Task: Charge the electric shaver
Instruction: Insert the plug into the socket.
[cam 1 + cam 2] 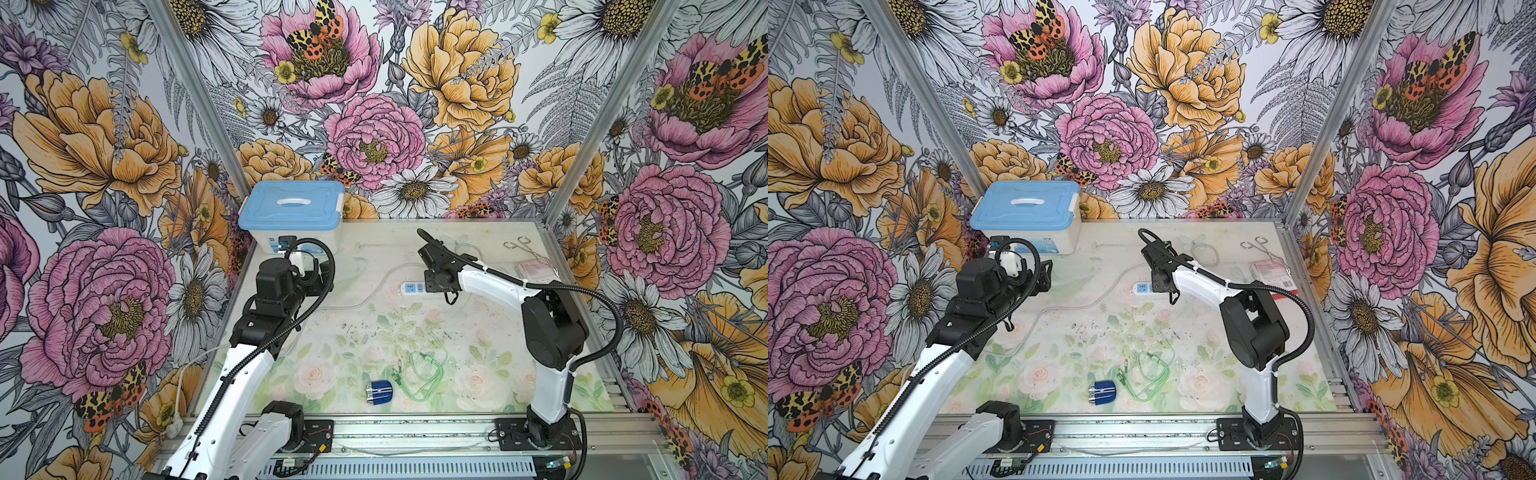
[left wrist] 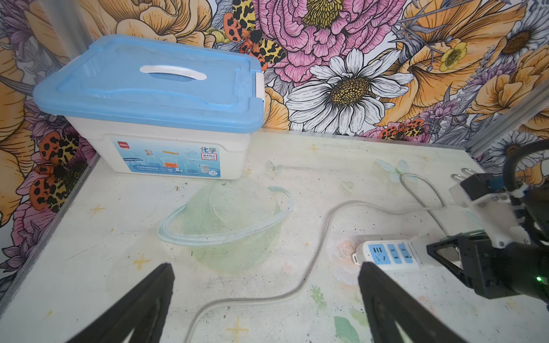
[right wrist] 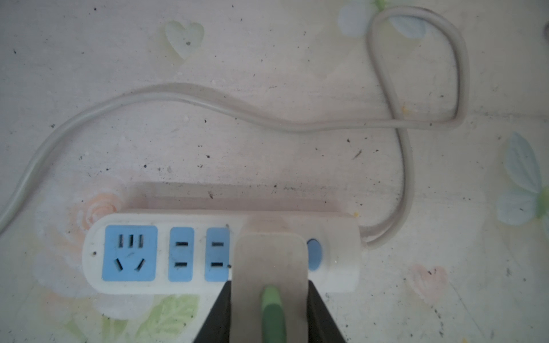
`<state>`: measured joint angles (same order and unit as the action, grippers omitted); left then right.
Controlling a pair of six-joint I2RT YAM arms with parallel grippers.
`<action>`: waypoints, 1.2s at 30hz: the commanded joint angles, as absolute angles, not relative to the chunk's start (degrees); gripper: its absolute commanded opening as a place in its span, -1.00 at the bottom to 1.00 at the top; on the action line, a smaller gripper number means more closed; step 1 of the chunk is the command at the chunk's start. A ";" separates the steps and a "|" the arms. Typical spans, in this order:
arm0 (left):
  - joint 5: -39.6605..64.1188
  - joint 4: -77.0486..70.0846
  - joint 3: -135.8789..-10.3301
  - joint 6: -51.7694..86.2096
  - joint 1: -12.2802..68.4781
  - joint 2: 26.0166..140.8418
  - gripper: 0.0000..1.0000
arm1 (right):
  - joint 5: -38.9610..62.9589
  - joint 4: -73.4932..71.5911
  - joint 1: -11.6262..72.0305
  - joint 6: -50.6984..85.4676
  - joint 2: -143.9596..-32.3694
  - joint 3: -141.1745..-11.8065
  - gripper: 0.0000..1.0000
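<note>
I hold right jaws pinching charger plug (image 3: 269, 261) over power strip (image 3: 133, 252) to seat it; depth unclear. Left jaws spread, idle. Shaver (image 1: 379, 392) near tabletop front, beside green cable (image 1: 424, 374).

A robot-lab test booth: aluminium frame posts (image 1: 197, 87), floral-printed wall panels (image 1: 415, 83), left arm (image 1: 245, 374) and right arm (image 1: 548, 395) bolted to a rail (image 1: 415, 432) fronting the worktop (image 1: 374, 257).

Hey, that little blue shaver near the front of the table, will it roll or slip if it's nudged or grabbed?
The electric shaver looks rounded, so a nudge might well roll or spin it. Its glossy blue shell and shiny silver end look slippery to pinch. Small beside the arms, it is probably light.
</note>
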<state>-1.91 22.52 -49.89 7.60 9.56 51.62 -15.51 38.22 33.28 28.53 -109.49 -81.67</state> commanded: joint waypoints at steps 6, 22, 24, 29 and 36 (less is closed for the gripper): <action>-0.52 22.91 -52.11 7.87 9.31 53.64 0.97 | -6.21 49.24 32.83 22.62 -103.23 -76.58 -0.48; -1.14 23.80 -51.79 6.76 9.58 53.51 0.98 | 0.36 54.66 30.98 22.47 -98.65 -75.91 0.01; -1.32 23.80 -51.79 6.68 9.62 53.74 0.98 | 1.43 54.76 31.09 23.15 -98.20 -75.62 -0.01; -1.29 23.80 -51.89 6.33 9.59 54.31 0.98 | 5.11 56.34 31.54 23.58 -96.48 -76.51 -0.07; -1.07 23.56 -51.57 6.37 9.58 54.71 0.98 | 17.24 57.30 31.46 20.50 -96.86 -76.05 -0.16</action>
